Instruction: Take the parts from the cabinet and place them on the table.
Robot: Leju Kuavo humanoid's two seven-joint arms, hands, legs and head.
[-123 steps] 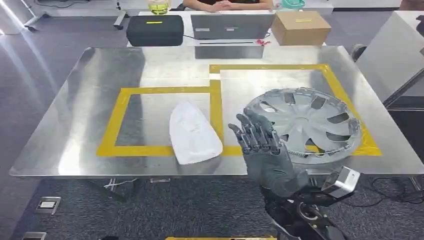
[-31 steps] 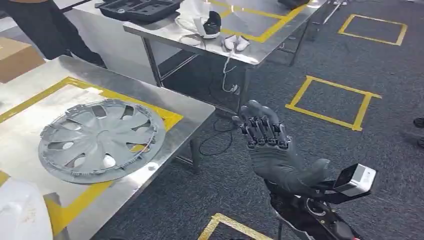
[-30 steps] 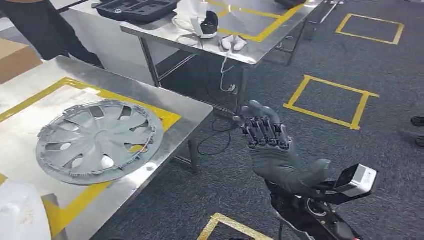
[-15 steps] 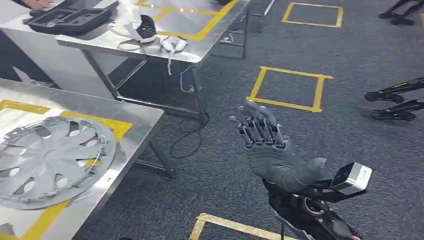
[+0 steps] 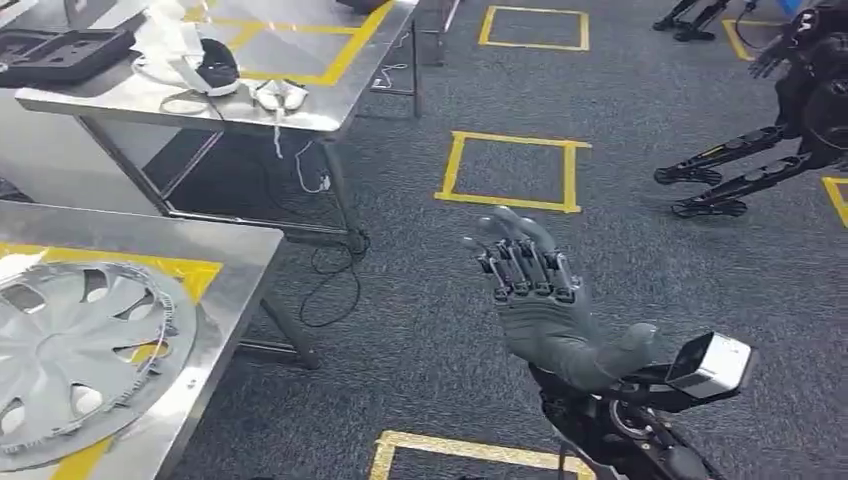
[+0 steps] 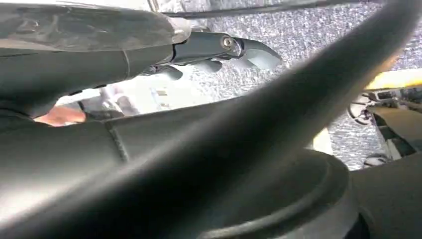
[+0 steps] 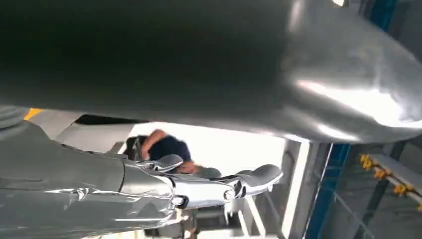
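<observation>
Nearest the camera in the head view, the right hand (image 5: pixel 540 300) is raised over the dark grey carpet floor (image 5: pixel 420 330), palm up, fingers (image 5: pixel 520 262) apart and holding nothing. The left hand (image 6: pixel 209 50) appears in the left wrist view with nothing seen in it; whether its fingers are apart cannot be told. One silver plastic wheel cover (image 5: pixel 70 360) lies on the near steel surface (image 5: pixel 225 290), close to its right edge. No cabinet is visible.

Hazards, as judgement: the raised arm could strike the surface corner while the body turns. Loose black cables (image 5: pixel 330 275) beneath the far steel table (image 5: pixel 300 115) could snag a foot. Farther off, a black legged robot (image 5: pixel 770 150) is on the floor; walking close risks collision.
</observation>
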